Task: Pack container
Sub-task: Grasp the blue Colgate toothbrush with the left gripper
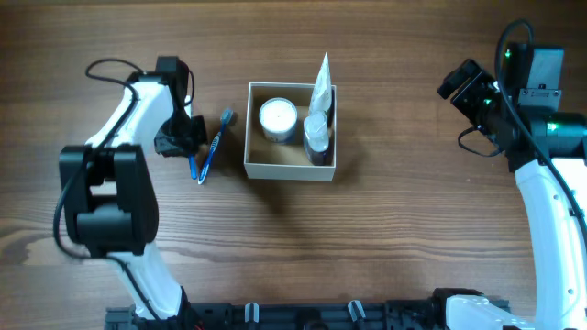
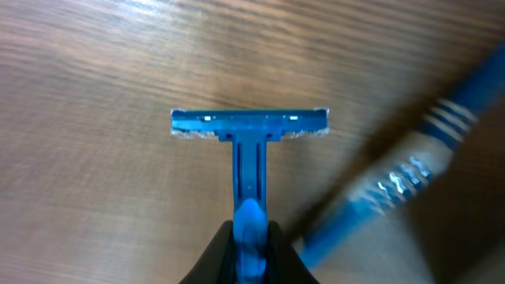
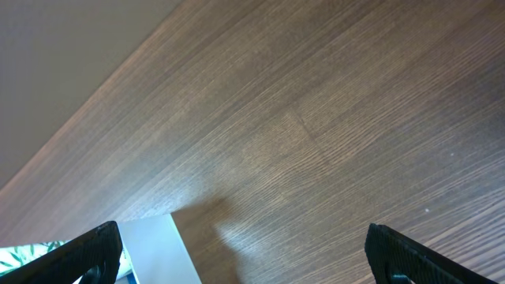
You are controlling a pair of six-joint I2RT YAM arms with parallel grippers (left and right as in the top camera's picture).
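The container (image 1: 290, 170) is a square white-walled box with a tan inside at the table's middle. It holds a round white-lidded jar (image 1: 277, 118), a white tube (image 1: 321, 78) and a small dark bottle (image 1: 317, 137). My left gripper (image 1: 186, 142) is left of the box and shut on the handle of a blue razor (image 2: 249, 126), whose head points away from me just above the wood. A blue toothbrush (image 1: 213, 151) lies beside it, also in the left wrist view (image 2: 394, 185). My right gripper (image 1: 461, 85) is open and empty, far right of the box.
The right wrist view shows a white corner of the box (image 3: 158, 248) at lower left and bare wood between the wide-open fingers (image 3: 245, 256). The table's far edge runs across the upper left of that view.
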